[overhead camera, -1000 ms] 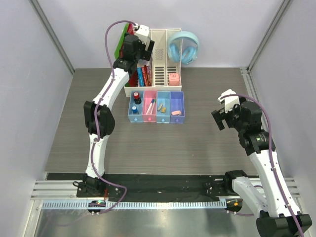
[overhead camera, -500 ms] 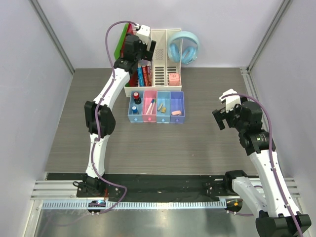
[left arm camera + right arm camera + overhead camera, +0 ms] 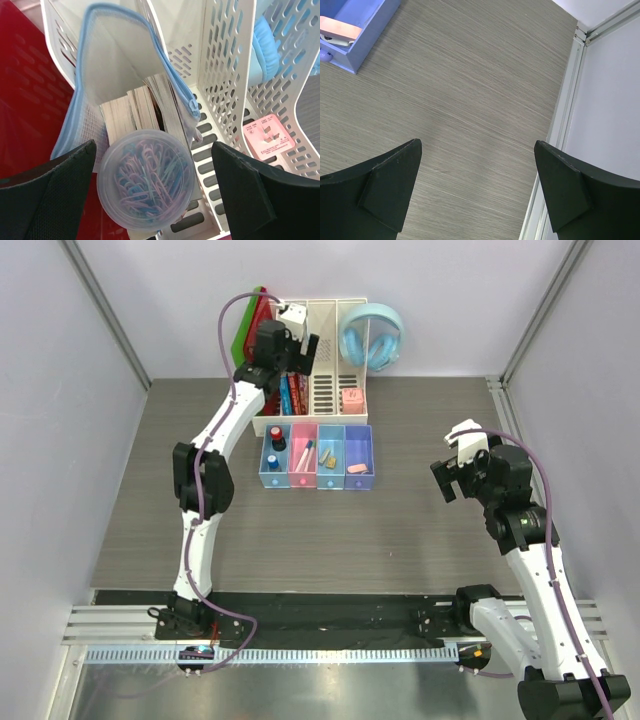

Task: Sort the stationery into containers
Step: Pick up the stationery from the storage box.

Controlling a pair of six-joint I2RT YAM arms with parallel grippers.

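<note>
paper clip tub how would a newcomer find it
Start at the white slotted file organizer at the table's far side. At its left slot, over the books' page edges, is a clear round tub. Only it holds pastel paper clips.

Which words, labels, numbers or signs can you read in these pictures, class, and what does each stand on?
No text can be read in any view.
Pink packet in the white organizer: dark print, too blurred to read.
Book spines: any lettering is too small to read.
</note>
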